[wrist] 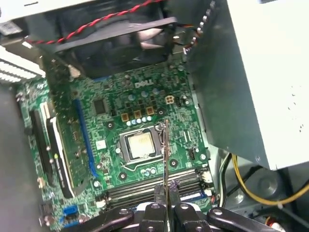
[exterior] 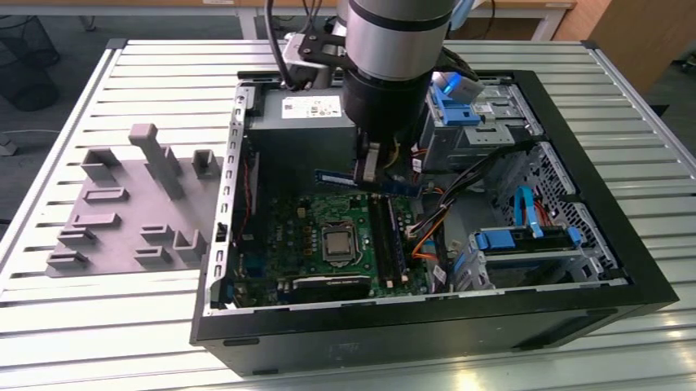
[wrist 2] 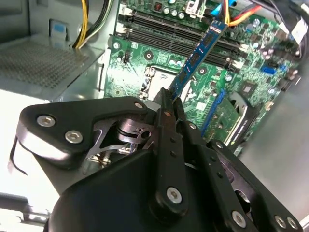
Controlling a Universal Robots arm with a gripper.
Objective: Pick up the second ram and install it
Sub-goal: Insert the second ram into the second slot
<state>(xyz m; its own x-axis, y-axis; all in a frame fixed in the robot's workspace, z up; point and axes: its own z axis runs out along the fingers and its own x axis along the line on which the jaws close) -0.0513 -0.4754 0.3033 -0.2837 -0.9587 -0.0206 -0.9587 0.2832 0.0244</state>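
My gripper (exterior: pixel 370 173) hangs inside the open computer case (exterior: pixel 609 269), shut on the second ram (exterior: pixel 335 176), a thin blue-green stick held level above the green motherboard (exterior: pixel 315 236). In the second wrist view the second ram (wrist 2: pixel 198 55) runs out from the gripper (wrist 2: pixel 170 104) towards the long black slot rails (wrist 2: pixel 169 36). In the first wrist view the second ram (wrist: pixel 166 145) shows edge-on, rising from the gripper (wrist: pixel 166 191) over the slot rails (wrist: pixel 145 189) beside the processor socket (wrist: pixel 140 145). The stick is clear of the board.
A grey power supply box (exterior: pixel 310 122) stands close behind the arm. Coloured cables (exterior: pixel 435 228) and blue drive bays (exterior: pixel 522 240) crowd the exterior view's right of the case. A grey moulded fixture (exterior: pixel 130 204) with upright posts sits on the slatted table (exterior: pixel 109 326).
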